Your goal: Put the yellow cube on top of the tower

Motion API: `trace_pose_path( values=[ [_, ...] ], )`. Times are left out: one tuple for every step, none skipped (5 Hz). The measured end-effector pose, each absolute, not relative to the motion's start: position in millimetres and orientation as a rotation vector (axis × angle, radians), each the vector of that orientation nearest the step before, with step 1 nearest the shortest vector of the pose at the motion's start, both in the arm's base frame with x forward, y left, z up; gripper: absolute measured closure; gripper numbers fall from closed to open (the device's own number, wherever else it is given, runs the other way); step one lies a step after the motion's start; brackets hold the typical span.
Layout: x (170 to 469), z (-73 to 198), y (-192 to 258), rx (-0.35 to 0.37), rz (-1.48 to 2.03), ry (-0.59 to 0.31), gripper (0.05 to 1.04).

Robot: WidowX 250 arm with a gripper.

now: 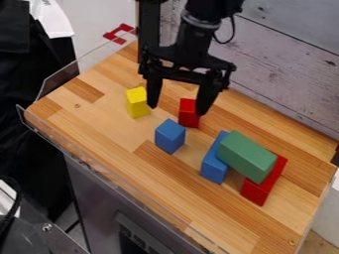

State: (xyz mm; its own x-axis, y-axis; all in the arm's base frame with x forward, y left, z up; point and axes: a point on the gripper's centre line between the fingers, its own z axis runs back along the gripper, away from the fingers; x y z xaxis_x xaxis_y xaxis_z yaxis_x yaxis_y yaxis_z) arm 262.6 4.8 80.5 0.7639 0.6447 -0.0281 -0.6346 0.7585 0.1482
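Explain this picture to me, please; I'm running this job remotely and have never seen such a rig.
This one picture comes from a fixed camera looking down at a slant. The black machine is a robot arm, entering from the top edge. Its end effector is open, with nothing gripped.

On the wooden top are a yellow block, a small red block and a small blue block. Nearer the right side, a green block rests across a long blue block and a long red block, probably your tower.

Arm (198, 22) cropped at top, wooden tabletop (198, 211) cropped at bottom
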Motion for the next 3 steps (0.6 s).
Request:
trace_pose_path(
  values=[
    [264.9, 76.5, 17.5, 0.097, 0.838, 0.054, 0.083],
    [267.0, 72.9, 29.5, 0.057, 0.904, 0.037, 0.083],
    [268.3, 70.0, 43.6, 0.026, 0.943, 0.016, 0.083]
  ],
)
